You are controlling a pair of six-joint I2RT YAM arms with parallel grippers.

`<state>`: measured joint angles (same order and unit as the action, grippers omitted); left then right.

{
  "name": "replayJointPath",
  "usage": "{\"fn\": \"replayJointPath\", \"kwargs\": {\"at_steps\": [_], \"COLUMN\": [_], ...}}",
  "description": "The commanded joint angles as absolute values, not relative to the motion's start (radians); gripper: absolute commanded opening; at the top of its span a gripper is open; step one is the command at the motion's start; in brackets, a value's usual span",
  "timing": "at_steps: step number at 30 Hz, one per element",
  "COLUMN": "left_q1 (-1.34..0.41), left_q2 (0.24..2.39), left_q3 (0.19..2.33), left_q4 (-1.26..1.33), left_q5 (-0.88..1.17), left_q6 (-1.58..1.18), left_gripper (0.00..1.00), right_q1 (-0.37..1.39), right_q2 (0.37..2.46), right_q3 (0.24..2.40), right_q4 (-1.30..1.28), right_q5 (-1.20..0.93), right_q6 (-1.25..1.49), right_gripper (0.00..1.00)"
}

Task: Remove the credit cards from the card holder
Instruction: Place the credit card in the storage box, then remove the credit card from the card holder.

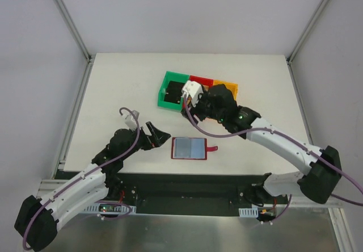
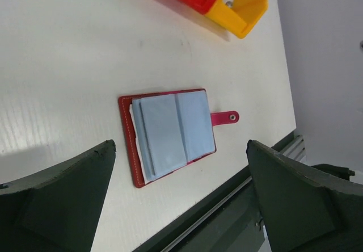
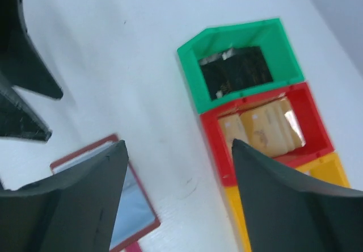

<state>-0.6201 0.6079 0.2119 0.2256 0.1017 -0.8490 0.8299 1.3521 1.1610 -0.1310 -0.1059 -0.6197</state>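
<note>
The white counter (image 1: pixel 113 93) carries a green bin (image 1: pixel 168 96), a red bin (image 1: pixel 199 79) and a yellow bin (image 1: pixel 226 84) in a row. The card holder (image 1: pixel 189 148) lies open and flat near the front edge, apart from them. My left fingers (image 1: pixel 157 133) spread wide beside it, empty. My right fingers (image 3: pixel 283 206), parted and empty, hang by the green bin.

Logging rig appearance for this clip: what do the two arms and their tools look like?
The left arm and right arm have white links, black joints and a lilac cable along each. The left tool and right tool each have two dark, wedge-shaped fingers.
</note>
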Motion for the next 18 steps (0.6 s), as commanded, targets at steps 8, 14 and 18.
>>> {"fn": "replayJointPath", "kwargs": {"at_steps": [8,14,18], "left_q1": [-0.612,-0.612,-0.612], "left_q2": [0.675,0.677,0.686], "left_q3": [0.25,0.23,0.201], "left_q4": [0.156,0.169,0.192], "left_q5": [0.083,0.092,0.112], "left_q6": [-0.916,-0.91,-0.914], "left_gripper": [0.99,0.88,0.79], "right_q1": [0.802,0.917,1.026], "right_q2": [1.1,1.146,1.233], "right_q3": [0.721,0.702,0.785], "right_q4": [-0.044,-0.088,-0.178], "right_q5": [-0.061,0.083,0.265], "right_q6": [0.182,0.141,0.098], "right_gripper": [0.96,0.96,0.91]}}
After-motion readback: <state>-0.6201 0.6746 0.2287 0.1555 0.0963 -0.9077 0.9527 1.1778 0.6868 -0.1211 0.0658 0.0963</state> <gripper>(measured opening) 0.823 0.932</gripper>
